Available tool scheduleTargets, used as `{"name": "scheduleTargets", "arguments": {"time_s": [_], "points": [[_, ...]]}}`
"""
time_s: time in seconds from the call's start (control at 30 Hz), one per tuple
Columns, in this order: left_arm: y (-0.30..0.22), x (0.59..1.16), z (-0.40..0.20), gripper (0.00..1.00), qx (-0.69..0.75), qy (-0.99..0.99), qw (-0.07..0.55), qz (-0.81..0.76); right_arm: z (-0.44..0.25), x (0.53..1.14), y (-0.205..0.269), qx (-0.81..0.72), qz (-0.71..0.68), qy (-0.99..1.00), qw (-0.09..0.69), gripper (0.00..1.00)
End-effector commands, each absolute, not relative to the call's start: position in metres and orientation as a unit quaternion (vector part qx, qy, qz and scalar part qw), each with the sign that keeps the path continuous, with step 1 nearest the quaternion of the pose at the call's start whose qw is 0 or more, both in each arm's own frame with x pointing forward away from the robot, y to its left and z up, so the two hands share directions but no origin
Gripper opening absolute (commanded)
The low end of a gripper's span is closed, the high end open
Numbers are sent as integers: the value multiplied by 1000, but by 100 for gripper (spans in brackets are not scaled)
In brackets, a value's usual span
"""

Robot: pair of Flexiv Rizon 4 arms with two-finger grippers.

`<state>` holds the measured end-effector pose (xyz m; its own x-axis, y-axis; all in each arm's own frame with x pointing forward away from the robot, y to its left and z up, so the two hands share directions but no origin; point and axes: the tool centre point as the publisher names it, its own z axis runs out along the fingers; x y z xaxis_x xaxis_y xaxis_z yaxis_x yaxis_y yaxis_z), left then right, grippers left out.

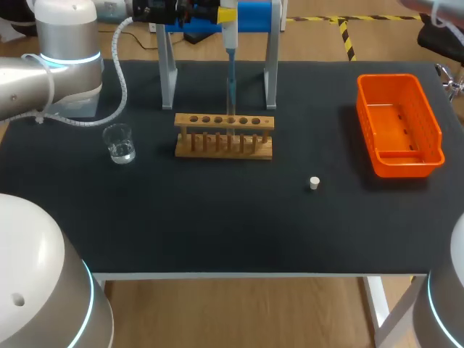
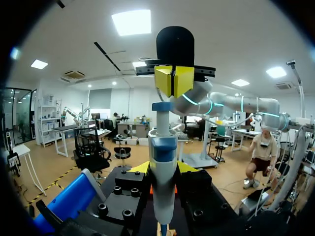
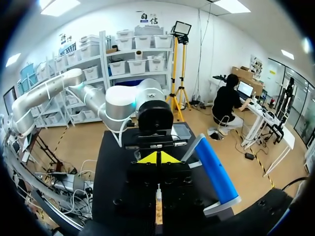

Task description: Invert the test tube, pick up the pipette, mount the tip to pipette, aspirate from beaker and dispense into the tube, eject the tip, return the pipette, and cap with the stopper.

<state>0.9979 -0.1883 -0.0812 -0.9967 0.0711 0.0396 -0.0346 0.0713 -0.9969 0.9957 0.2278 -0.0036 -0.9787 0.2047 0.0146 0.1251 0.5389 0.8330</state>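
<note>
Left hand (image 2: 162,168) pinches the white-and-blue pipette (image 2: 163,196) upright over the wooden test-tube rack (image 1: 224,135) on the black worktop (image 1: 217,225); right hand (image 3: 157,158), fingers (image 3: 150,159) pressed together, hovers at the pipette's top.

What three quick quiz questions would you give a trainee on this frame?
1. True or false: the stopper lies inside the orange basket.
2. The left gripper is shut on: A the stopper, B the pipette, C the orange basket.
3. Fill in: the pipette's tip points down at the wooden ____.
Key: 1 false, it lies on the table, outside the basket; 2 B; 3 rack.
</note>
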Motion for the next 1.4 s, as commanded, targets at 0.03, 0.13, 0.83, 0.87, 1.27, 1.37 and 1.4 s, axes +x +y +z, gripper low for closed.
{"name": "scheduleTargets", "arguments": {"time_s": [0.03,0.13,0.83,0.87,1.27,1.37,1.4], "points": [[-189,998,-81,0,-13,-731,38,681,-4,1002,231,95,468,878,39,0],[-189,998,-81,0,-13,-731,38,681,-5,1004,232,96,467,878,38,0],[-189,998,-81,0,-13,-731,38,681,-13,1003,233,97,459,882,34,0],[-189,998,-81,0,-13,-731,38,681,-14,1003,233,97,459,883,34,0],[-189,998,-81,0,-13,-731,38,681,-23,1004,232,100,457,883,26,0],[-189,998,-81,0,-13,-731,38,681,-27,1003,232,101,456,884,24,0],[-189,998,-81,0,-13,-731,38,681,-28,1003,231,101,455,884,23,0]]}}
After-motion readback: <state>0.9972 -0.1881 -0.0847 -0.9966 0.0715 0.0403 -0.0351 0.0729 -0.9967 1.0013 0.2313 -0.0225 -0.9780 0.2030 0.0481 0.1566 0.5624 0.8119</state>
